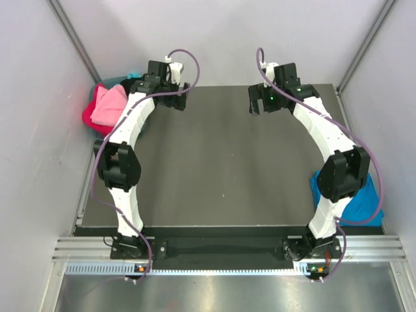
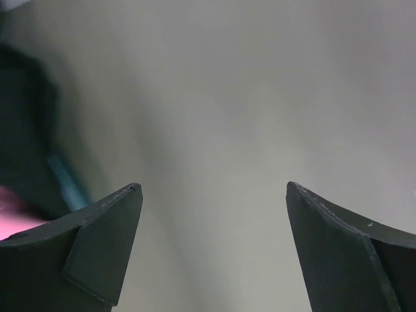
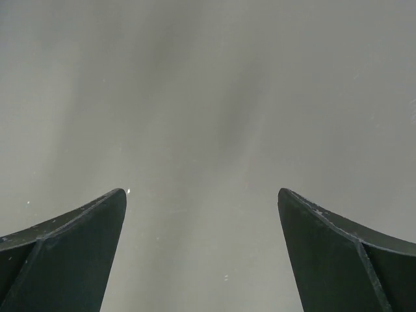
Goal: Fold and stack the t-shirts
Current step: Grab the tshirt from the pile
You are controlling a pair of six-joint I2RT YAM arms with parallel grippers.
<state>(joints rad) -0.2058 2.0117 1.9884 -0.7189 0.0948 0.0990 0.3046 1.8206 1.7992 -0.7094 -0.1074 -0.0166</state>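
While seen from the top camera, the table [image 1: 221,162] is a flat dark matte slab between pale walls. A crumpled soft heap sits at its far left corner: pink t-shirt [image 1: 108,104] on top, red t-shirt [image 1: 90,119] under it, and a bit of teal t-shirt [image 1: 120,81] behind. The left gripper [image 1: 174,101] is at the far edge, just right of that heap, and it does not touch the heap. Its jaws are spread with nothing between them. A bright blue t-shirt [image 1: 354,201] lies bunched at the near right edge, partly hidden by the right arm's elbow. The right gripper [image 1: 263,104] is at the far right, well apart from the blue cloth, spread wide and empty.

Left wrist: the left gripper [image 2: 213,195] has dark wedge-shaped fingers [image 2: 104,247] wide apart and is holding nothing. Behind them is a blurred pale surface. A blurry sliver of the pink t-shirt [image 2: 13,220] shows at far left.

Right wrist: the right gripper [image 3: 203,195] has smooth black fingers [image 3: 71,253] parted, with nothing held. Only a plain grey surface is behind them.
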